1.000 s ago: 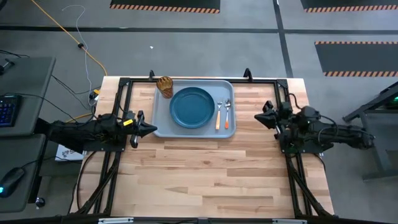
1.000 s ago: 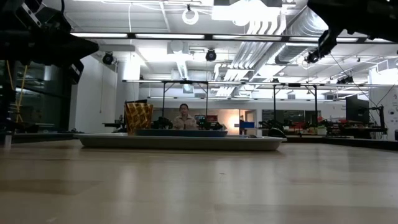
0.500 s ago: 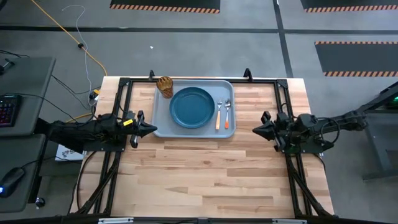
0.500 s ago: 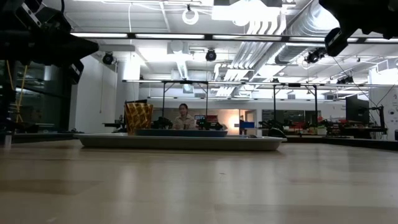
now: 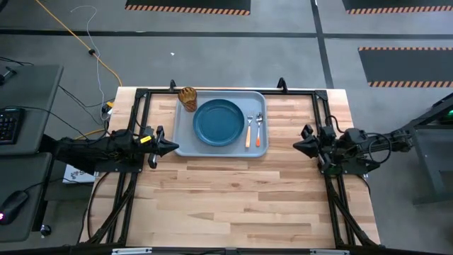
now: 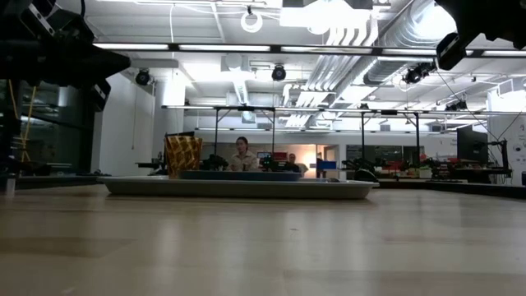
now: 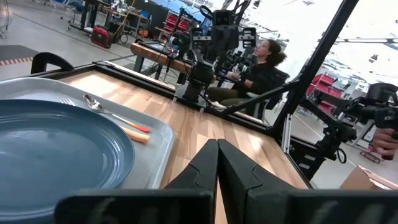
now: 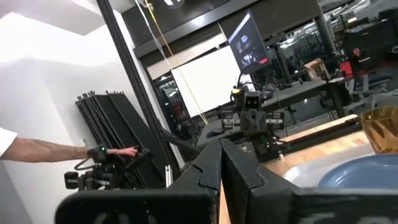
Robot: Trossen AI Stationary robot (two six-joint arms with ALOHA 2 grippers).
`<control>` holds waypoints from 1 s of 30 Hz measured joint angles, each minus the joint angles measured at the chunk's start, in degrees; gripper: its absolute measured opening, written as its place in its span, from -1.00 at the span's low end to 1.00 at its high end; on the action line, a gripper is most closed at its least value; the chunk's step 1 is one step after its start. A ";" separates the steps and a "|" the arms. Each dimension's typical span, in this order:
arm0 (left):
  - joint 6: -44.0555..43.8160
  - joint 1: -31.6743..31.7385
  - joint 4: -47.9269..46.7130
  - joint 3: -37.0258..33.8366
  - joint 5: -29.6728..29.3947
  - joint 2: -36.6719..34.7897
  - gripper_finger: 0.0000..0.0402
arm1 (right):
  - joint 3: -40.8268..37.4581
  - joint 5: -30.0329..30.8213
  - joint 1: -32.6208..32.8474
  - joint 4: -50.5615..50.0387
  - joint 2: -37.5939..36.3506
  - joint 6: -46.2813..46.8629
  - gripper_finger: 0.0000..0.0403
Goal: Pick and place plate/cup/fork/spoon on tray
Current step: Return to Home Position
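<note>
The pale grey-blue tray (image 5: 185,146) lies at the table's far middle. On it rest the dark blue plate (image 5: 219,122), the amber cup (image 5: 188,98) at its far left corner, and the fork (image 5: 249,130) and spoon (image 5: 259,132) side by side right of the plate. My left gripper (image 5: 175,146) is shut and empty just off the tray's near left corner. My right gripper (image 5: 296,145) is shut and empty, right of the tray above the table. The left wrist view shows the plate (image 7: 56,149), fork (image 7: 127,133) and spoon (image 7: 106,112) on the tray (image 7: 158,140).
Black frame rails (image 5: 226,91) run along the table's far edge and both sides. Bare wood lies on the near half of the table (image 5: 233,205). People show in the room beyond: one seated (image 7: 261,65), and an arm (image 8: 56,149) by the stands.
My right arm has moved a little toward the near edge, its gripper staying shut. My left arm and the things on the tray have stayed where they were.
</note>
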 joint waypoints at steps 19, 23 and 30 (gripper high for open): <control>0.00 0.00 0.00 0.00 0.00 0.00 -1.00 | 0.00 0.71 0.00 -1.00 0.01 -6.11 -1.00; 0.00 0.00 0.00 0.00 0.00 0.00 -1.00 | 0.00 0.68 0.00 -2.48 0.01 -6.09 -1.00; 0.00 0.00 0.00 0.00 0.00 0.00 -1.00 | 0.00 0.60 0.00 -3.22 0.03 -4.39 -1.00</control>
